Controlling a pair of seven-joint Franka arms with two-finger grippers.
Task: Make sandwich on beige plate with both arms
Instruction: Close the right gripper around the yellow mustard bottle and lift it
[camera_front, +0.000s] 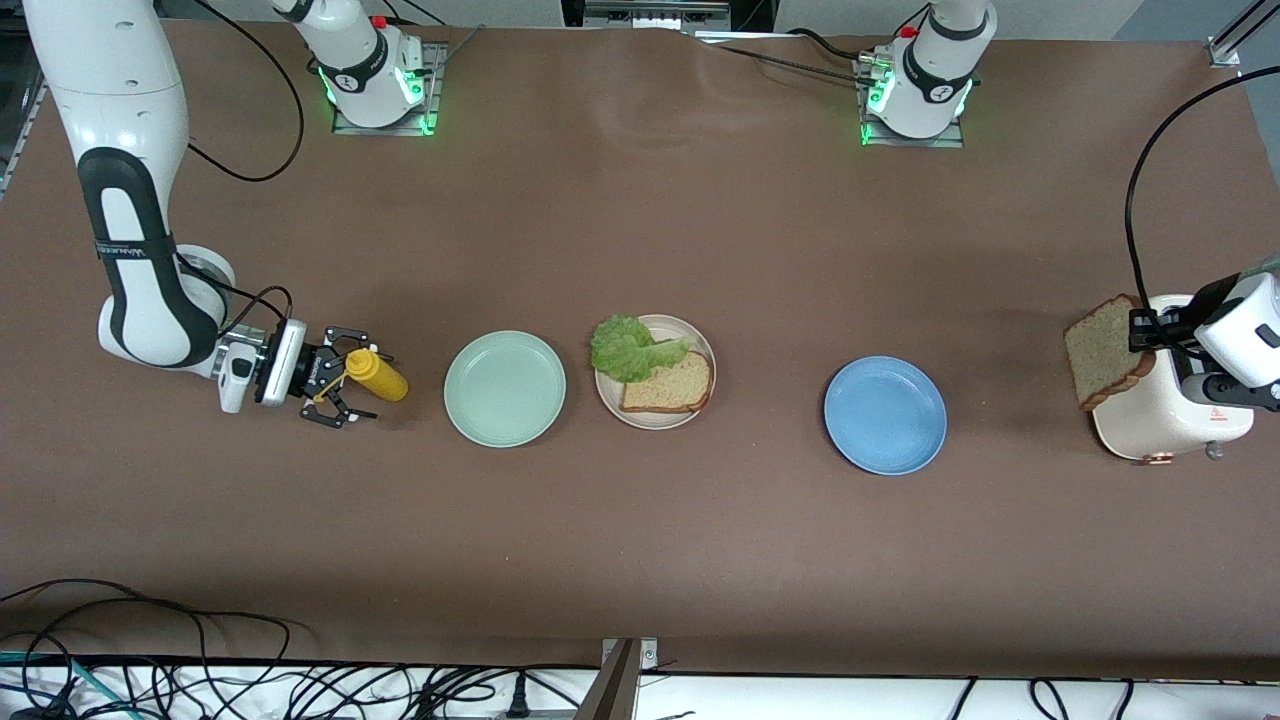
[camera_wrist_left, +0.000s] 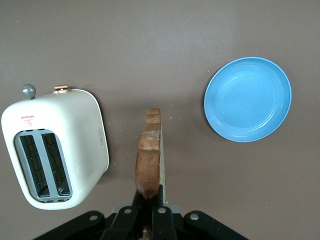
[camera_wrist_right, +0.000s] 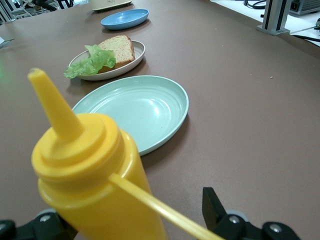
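Observation:
The beige plate (camera_front: 700, 352) sits mid-table with a brown bread slice (camera_front: 668, 385) and a green lettuce leaf (camera_front: 630, 347) on it; both also show in the right wrist view, bread slice (camera_wrist_right: 119, 47) and lettuce leaf (camera_wrist_right: 92, 62). My left gripper (camera_front: 1140, 330) is shut on the edge of a second bread slice (camera_front: 1105, 350), held upright in the air beside the toaster (camera_front: 1170, 410). From the left wrist, that slice (camera_wrist_left: 150, 155) hangs over bare table. My right gripper (camera_front: 372, 383) is open around a yellow squeeze bottle (camera_front: 378, 374), with one finger (camera_wrist_right: 216, 210) clear of the bottle (camera_wrist_right: 90, 170).
A mint green plate (camera_front: 505, 388) lies between the bottle and the beige plate. A blue plate (camera_front: 885, 415) lies between the beige plate and the white toaster (camera_wrist_left: 55, 150). Loose cables run along the table edge nearest the front camera.

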